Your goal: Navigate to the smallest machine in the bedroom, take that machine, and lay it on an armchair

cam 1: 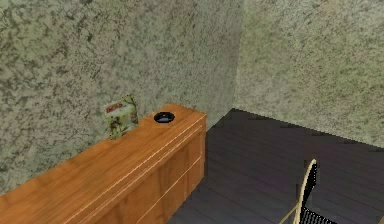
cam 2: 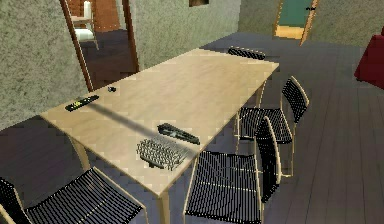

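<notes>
facing a wooden dresser [cam 1: 112,166] with a black dish [cam 1: 164,118]; cannot tell gripper's state.

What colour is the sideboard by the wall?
The sideboard is orange-brown wood; best in the forward view.

Forward view down along sideboard [cam 1: 120,170] toward wall corner [cam 1: 241,60]; arm side view close over table [cam 2: 190,85]

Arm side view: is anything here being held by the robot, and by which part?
It cannot be told. The remote, the dark bar and the mesh item lie on the table.
</notes>
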